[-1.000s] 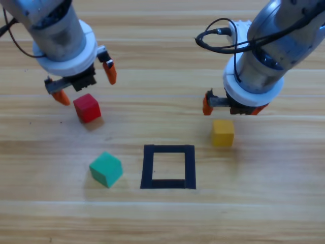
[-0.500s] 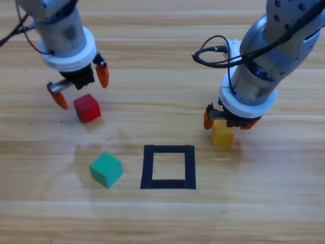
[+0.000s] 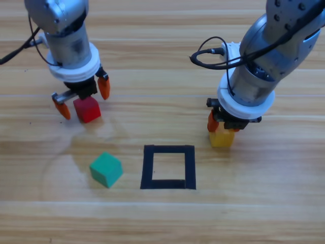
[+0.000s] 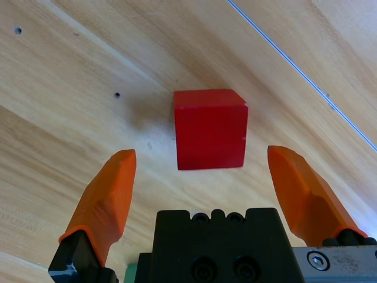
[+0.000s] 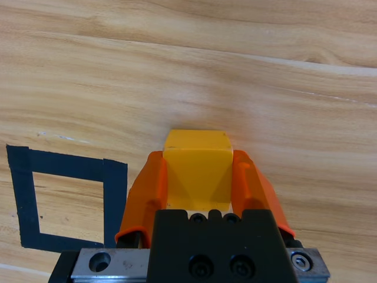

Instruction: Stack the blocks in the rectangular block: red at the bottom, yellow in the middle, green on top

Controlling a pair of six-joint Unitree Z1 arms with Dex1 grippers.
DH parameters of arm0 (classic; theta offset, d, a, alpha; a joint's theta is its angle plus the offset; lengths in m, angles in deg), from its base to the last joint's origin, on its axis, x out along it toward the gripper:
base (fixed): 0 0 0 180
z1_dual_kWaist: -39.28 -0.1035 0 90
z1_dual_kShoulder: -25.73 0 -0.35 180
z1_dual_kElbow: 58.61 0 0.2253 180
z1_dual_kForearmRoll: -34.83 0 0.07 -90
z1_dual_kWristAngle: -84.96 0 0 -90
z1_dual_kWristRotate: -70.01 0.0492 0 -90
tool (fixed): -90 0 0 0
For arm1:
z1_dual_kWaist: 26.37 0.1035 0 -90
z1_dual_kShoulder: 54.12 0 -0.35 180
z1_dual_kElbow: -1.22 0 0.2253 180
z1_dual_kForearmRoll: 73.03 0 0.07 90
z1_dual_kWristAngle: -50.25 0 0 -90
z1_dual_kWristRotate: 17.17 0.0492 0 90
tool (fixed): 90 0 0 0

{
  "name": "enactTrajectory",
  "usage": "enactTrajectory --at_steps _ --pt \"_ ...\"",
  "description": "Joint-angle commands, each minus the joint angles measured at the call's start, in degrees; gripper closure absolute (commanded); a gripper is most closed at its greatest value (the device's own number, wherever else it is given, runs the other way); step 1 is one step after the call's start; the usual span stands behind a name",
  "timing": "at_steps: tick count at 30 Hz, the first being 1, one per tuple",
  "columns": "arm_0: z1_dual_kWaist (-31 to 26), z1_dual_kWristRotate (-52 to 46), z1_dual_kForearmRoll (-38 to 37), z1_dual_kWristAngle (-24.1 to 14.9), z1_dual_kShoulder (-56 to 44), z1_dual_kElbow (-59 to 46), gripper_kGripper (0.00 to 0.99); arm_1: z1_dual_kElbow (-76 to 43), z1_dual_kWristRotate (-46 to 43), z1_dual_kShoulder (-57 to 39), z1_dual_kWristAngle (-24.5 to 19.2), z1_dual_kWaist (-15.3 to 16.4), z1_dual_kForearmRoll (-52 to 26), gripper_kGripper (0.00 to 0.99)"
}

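Left gripper (image 3: 81, 99) spread wide, small matte red cube (image 3: 87, 109) between jaws, untouched. Right gripper (image 5: 197, 177) pinching small yellow cube (image 5: 197, 168), right of black tape square (image 3: 168, 166) mid-table.

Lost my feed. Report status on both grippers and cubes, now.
Left gripper open, straddling small red cube. Right gripper shut on small yellow cube. Black tape square empty; teal-green cube sits to its left, untouched.
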Motion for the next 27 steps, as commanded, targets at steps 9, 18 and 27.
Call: enactTrajectory --at_steps 9,18,27 --pt "-2.8 2.4 -1.7 0.5 6.8 2.0 0.060 -9.4 -2.5 -15.1 -2.1 2.2 0.8 0.990" --pt "-3.6 4.2 -2.7 0.5 7.3 1.3 0.317 -8.7 -5.5 -13.8 -2.5 2.5 0.7 0.990" --pt "-3.6 10.4 -2.2 2.4 7.4 1.7 0.893 -8.3 -4.7 -12.4 -4.0 3.3 0.7 0.990"
